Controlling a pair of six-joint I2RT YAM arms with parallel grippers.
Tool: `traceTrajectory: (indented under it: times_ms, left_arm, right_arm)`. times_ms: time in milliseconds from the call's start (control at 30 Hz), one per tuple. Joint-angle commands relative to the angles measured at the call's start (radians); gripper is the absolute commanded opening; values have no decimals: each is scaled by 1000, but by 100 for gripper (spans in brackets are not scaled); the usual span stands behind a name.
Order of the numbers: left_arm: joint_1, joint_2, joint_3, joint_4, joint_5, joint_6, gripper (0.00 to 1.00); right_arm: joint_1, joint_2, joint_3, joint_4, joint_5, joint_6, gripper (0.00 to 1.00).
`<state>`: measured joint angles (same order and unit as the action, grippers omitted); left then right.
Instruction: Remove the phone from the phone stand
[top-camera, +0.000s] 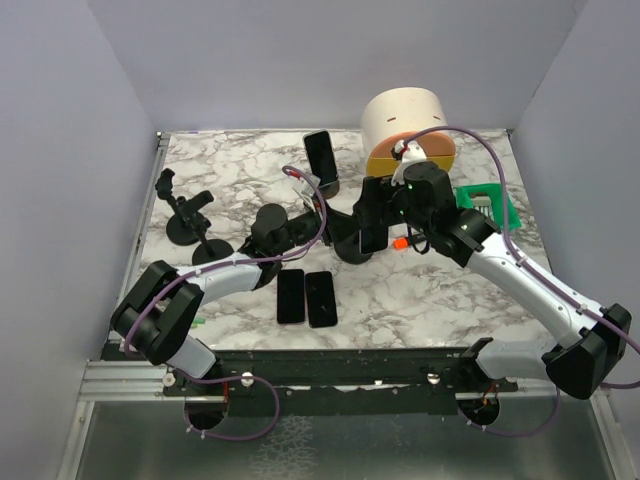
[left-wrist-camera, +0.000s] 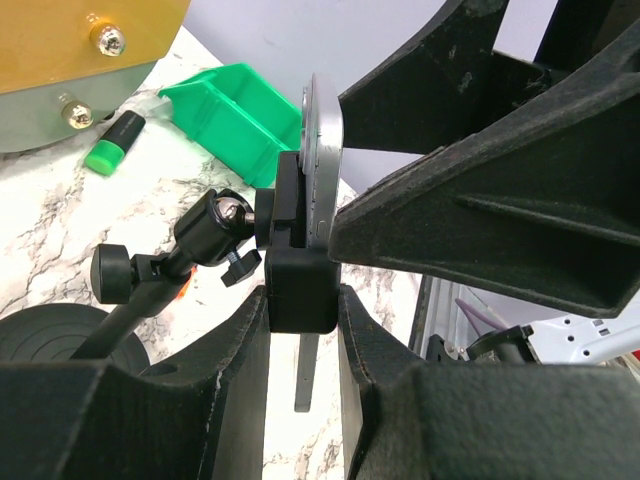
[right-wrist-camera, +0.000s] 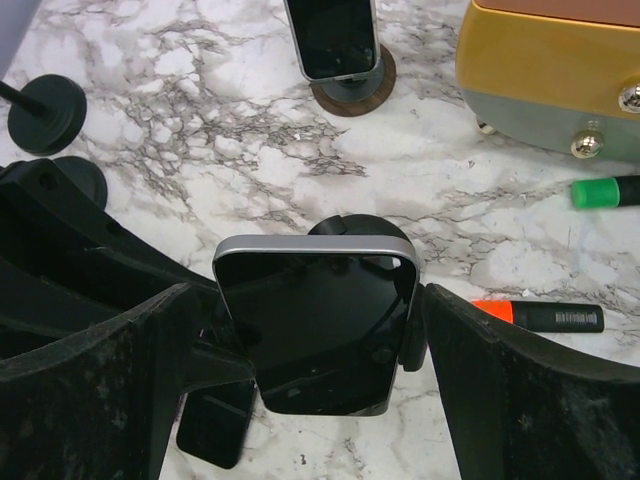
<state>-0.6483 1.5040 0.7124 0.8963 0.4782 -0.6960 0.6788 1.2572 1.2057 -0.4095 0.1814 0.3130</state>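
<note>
the phone (right-wrist-camera: 315, 330) sits upright in the phone stand (left-wrist-camera: 215, 228) at the middle of the bench (right-wrist-camera: 200, 130), with its long axis pointing up. the right gripper (right-wrist-camera: 310, 300) jaws are open around its two side edges. the left gripper (left-wrist-camera: 302, 325) jaws are grasping the phone stand below.

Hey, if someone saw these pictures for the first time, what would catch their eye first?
Both arms meet at mid-table: the right tool straddles a phone clamped in a phone stand, while the left tool grips that stand's cradle. Two spare phones lie flat nearer the front edge.
</note>
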Motion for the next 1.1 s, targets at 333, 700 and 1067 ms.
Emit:
traceTrajectory:
  times_ms: [333, 700, 1067]
  left_arm:
    - [-4, -11, -18, 58, 3, -5, 0]
    - [-3, -16, -22, 58, 3, -4, 0]
    - [-4, -15, -24, 58, 2, -3, 0]
  right_arm:
    - [1, 16, -5, 54, 9, -83, 95]
    - [1, 41, -1, 60, 3, -97, 95]
    - [1, 65, 29, 45, 18, -109, 91]
